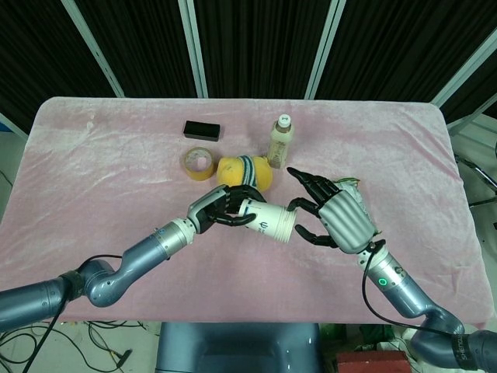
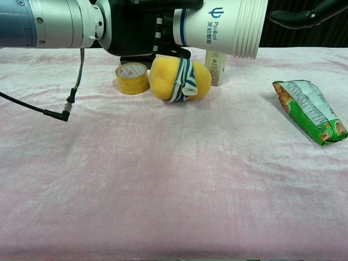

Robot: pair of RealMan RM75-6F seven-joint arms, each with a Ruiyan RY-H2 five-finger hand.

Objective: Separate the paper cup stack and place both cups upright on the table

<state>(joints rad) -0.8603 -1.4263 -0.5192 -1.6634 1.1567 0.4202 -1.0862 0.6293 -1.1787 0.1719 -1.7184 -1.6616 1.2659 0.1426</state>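
My left hand point(image 1: 221, 208) grips the base end of the white paper cup stack point(image 1: 269, 221), held sideways above the table with its rims pointing toward my right hand. In the chest view the cup stack point(image 2: 223, 27) shows a blue logo and several nested rims, and the left hand point(image 2: 136, 27) wraps its narrow end. My right hand point(image 1: 334, 217) is spread beside the rims, fingertips point(image 1: 293, 203) close to the mouth and holding nothing. Only one of its fingers point(image 2: 304, 16) shows in the chest view.
On the pink cloth point(image 1: 101, 179) behind the hands lie a yellow ball with a striped band point(image 1: 245, 172), a tape roll point(image 1: 198, 162), a small bottle point(image 1: 281, 140) and a black box point(image 1: 202, 130). A green snack bag point(image 2: 310, 111) lies to the right.
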